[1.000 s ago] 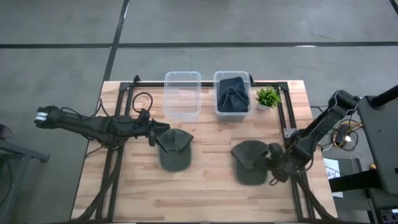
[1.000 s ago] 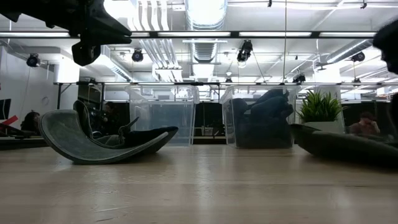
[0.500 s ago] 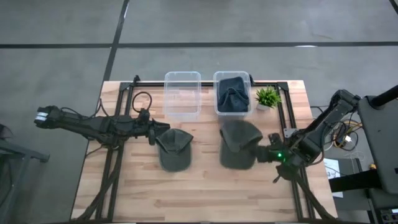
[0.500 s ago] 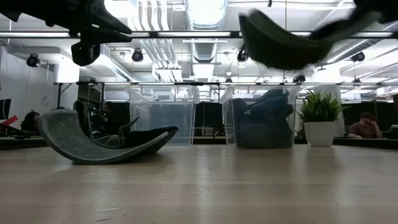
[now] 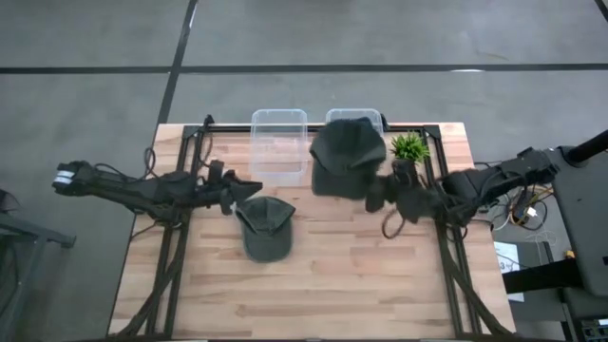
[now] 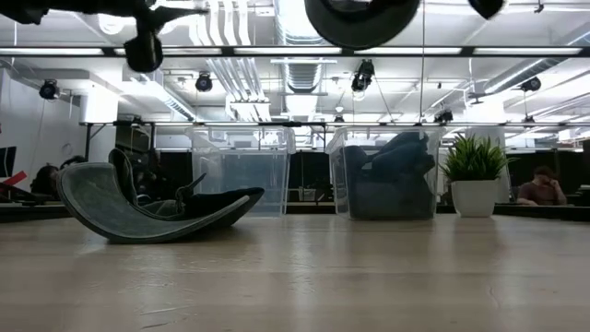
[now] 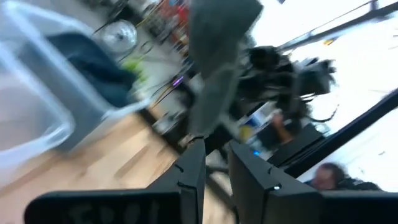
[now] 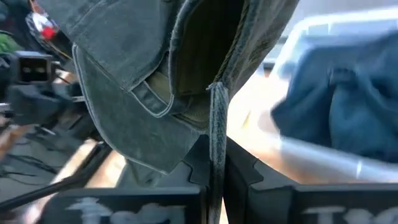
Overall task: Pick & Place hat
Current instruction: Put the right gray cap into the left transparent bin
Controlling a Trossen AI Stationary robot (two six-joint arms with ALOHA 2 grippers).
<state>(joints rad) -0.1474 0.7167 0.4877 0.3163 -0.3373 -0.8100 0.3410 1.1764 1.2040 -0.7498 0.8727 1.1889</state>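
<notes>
Right end effector (image 5: 373,197) pinching the rim of a dark grey-green fabric cap (image 5: 344,157), fingers pressed together on the cloth; the right wrist view shows the cap (image 8: 168,74) clamped between the two dark fingers (image 8: 194,163). Cap is lifted off the light wooden surface (image 5: 313,275), hanging over the right clear plastic bin (image 5: 376,118) at the back of the surface, which holds dark blue folded fabric (image 6: 387,175). In the low view the cap (image 6: 361,20) is high above the bins.

Second dark grey-green cap (image 5: 265,226) lies on the surface left of centre, in front of the left clear plastic bin (image 5: 278,142); in the low view it sits crown-down with its brim curled up (image 6: 147,203).

Left end effector (image 5: 239,191) is near the back edge of that second cap, raised above it in the low view (image 6: 144,53); fingers slightly spread with a narrow gap, nothing between them (image 7: 214,171).

Small green potted plant in a white pot (image 5: 408,149) stands just right of the filled bin.
</notes>
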